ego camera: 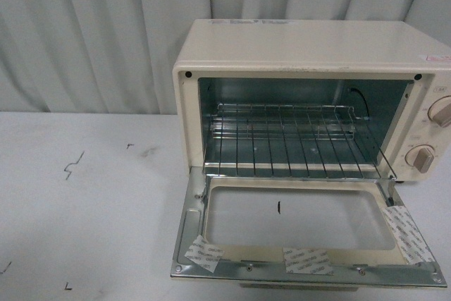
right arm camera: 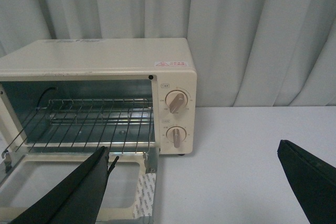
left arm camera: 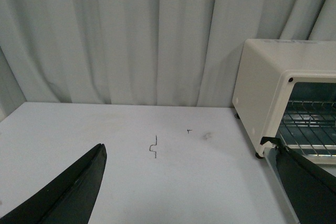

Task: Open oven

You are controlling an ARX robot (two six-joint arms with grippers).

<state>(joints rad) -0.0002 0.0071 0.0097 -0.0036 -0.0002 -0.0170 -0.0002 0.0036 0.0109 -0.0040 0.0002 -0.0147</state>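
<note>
The cream oven (ego camera: 303, 47) stands at the right of the white table, its glass door (ego camera: 303, 223) dropped flat toward me. A wire rack (ego camera: 289, 139) shows inside, and two knobs (ego camera: 431, 135) sit on its right panel. In the left wrist view the oven (left arm camera: 262, 87) is off to one side, and my left gripper (left arm camera: 191, 182) is open above bare table. From the right wrist the oven (right arm camera: 105, 59) appears with its door (right arm camera: 73, 184) down. My right gripper (right arm camera: 194, 182) is open, one finger (right arm camera: 79, 192) over the door's edge. Neither arm shows in the front view.
A pale pleated curtain (ego camera: 91, 33) hangs behind the table. Small black marks (ego camera: 72, 166) dot the tabletop (ego camera: 84, 230) left of the oven. Pieces of tape (ego camera: 306, 260) stick to the door's inner frame. Bare table (right arm camera: 236, 156) lies beside the oven's knob side.
</note>
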